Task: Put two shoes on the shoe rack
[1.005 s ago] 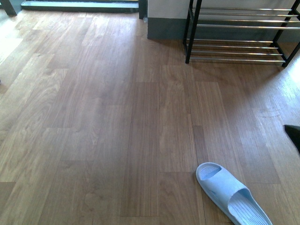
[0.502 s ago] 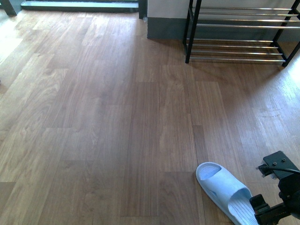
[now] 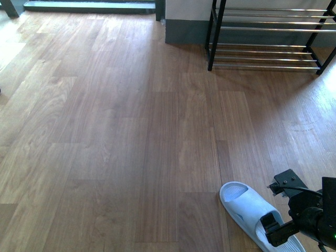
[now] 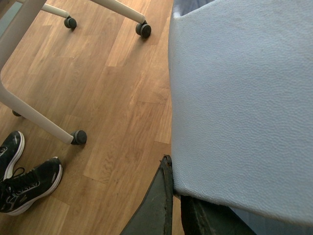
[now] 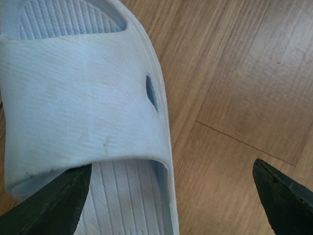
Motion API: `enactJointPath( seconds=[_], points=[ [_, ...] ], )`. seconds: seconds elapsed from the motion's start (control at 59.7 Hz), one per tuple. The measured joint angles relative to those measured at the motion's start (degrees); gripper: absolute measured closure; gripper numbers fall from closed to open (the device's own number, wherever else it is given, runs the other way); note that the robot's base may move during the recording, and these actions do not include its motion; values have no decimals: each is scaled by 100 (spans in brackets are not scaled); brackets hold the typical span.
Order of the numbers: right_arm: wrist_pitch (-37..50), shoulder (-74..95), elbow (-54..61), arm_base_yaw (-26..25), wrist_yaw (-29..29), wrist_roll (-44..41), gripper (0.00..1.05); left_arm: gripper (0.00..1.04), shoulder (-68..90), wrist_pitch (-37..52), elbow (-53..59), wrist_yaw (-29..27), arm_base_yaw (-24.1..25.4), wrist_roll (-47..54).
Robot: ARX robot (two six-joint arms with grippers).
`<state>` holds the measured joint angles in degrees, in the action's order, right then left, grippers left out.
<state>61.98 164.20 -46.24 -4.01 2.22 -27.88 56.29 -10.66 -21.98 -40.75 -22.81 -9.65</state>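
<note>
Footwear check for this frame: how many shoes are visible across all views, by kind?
Pale blue slides: 2 (floor slide beneath the open right gripper; held slide in the left gripper)
Black sneakers: 2
Total: 4

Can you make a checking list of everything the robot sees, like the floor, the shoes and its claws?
Surface: wooden plank floor.
Job's things: one pale blue slide flat on the floor, near right; second pale blue slide held up off the floor; shoe rack far right, rods in view hold no shoes.
Clutter: black sneakers on the floor, in the left wrist view.
Grippers: right claw open over the floor slide's strap; left claw seems clamped on the second slide.
Cables: thin black wire beside the right claw.
Surroundings: white legs on castors; grey wall base.
</note>
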Motion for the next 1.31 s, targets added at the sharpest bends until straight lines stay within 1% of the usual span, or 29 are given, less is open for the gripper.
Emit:
enactJointPath(
  seconds=[0.151, 0.201, 0.352, 0.502, 0.72, 0.737, 0.787, 0.804, 0.921, 1.005, 1.055, 1.088, 1.105, 1.139, 1.189, 1.206, 1.256, 1.273, 1.306],
  points=[
    [-72, 293, -332, -20, 39, -7, 9, 103, 0, 0, 0, 0, 0, 0],
    [-133, 297, -354, -81, 131, 52, 9, 103, 0, 0, 0, 0, 0, -2],
    [166, 310, -428, -210, 302, 264, 9, 103, 0, 0, 0, 0, 0, -2],
    [450, 409, -555, -116, 632, 614, 9, 103, 0, 0, 0, 0, 0, -2],
    [636, 780, -887, 42, 566, 763, 10, 103, 0, 0, 0, 0, 0, -2],
    [658, 817, -911, 52, 549, 761, 13, 103, 0, 0, 0, 0, 0, 0],
    [699, 861, -951, 66, 505, 763, 18, 103, 0, 0, 0, 0, 0, -2],
    [723, 885, -973, 76, 470, 767, 22, 103, 0, 0, 0, 0, 0, -2],
    [796, 946, -1047, 116, 483, 802, 36, 103, 0, 0, 0, 2, 0, -2],
    [874, 984, -1123, 170, 442, 881, 49, 103, 0, 0, 0, 0, 0, -2],
    [911, 999, -1147, 184, 424, 898, 53, 103, 0, 0, 0, 0, 0, 0],
    [935, 1019, -1180, 197, 398, 946, 59, 103, 0, 0, 0, 0, 0, -2],
    [933, 1021, -1185, 199, 398, 957, 60, 103, 0, 0, 0, 0, 0, -2],
    [931, 1036, -1215, 210, 396, 999, 65, 103, 0, 0, 0, 0, 0, -2],
    [933, 1054, -1239, 216, 369, 1025, 71, 103, 0, 0, 0, 0, 0, -2],
    [933, 1067, -1257, 219, 348, 1045, 74, 103, 0, 0, 0, 0, 0, -2],
    [933, 1088, -1283, 223, 345, 1075, 79, 103, 0, 0, 0, 0, 0, -2],
    [933, 1102, -1296, 223, 326, 1097, 84, 103, 0, 0, 0, 0, 0, -2],
    [933, 1110, -1303, 223, 297, 1121, 87, 103, 0, 0, 0, 0, 0, -2]
  ],
)
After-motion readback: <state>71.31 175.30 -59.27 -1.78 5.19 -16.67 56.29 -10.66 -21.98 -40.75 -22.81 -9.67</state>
